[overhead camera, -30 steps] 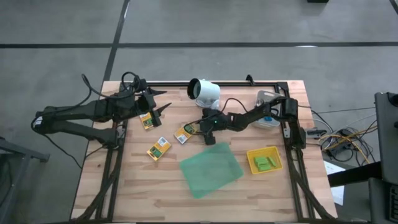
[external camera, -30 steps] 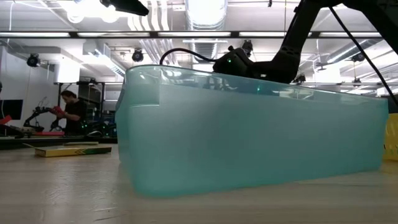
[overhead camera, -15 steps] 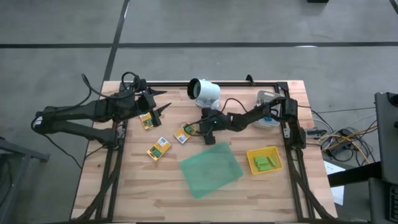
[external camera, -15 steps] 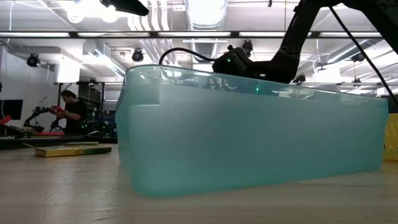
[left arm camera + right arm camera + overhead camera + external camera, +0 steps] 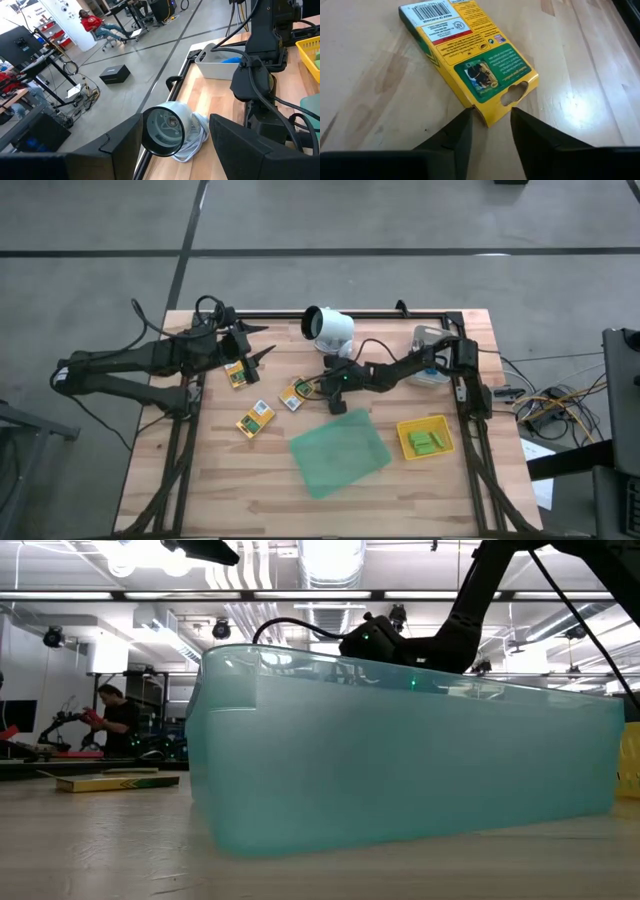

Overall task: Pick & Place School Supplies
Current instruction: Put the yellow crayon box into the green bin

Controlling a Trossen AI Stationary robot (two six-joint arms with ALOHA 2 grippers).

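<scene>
From the high view I see the right gripper (image 5: 312, 388) reaching across the middle of the wooden table (image 5: 230, 480), its tips at the edge of a yellow-and-green packet (image 5: 293, 396). A second packet (image 5: 255, 419) lies nearer the front edge, and a third packet (image 5: 236, 374) sits just beside the left gripper (image 5: 262, 356), which waits over the back left part of the table. The flat green tray (image 5: 340, 451) lies in front of the right gripper, and the yellow tray (image 5: 442, 426) to its right holds light-green blocks (image 5: 426, 443). A white camera (image 5: 327, 327) stands at the back edge, and a white bin (image 5: 432, 372) sits by the right arm's base.

The low view is mostly filled by the translucent green tray's wall (image 5: 400, 770). The right arm (image 5: 390, 644) shows above it. One packet (image 5: 115, 781) lies flat on the table at the left, and a person (image 5: 118, 718) sits far off in the room.

In the left wrist view my left fingers (image 5: 245, 150) stand wide apart with nothing between them, framing the white camera (image 5: 165, 129). The white bin (image 5: 225, 65) lies beyond.

In the right wrist view my right fingers (image 5: 532, 135) stand narrow, on either side of the packet's near corner (image 5: 492, 117). I cannot tell if they are gripping it. The packet (image 5: 470, 55) lies flat on the wood.
</scene>
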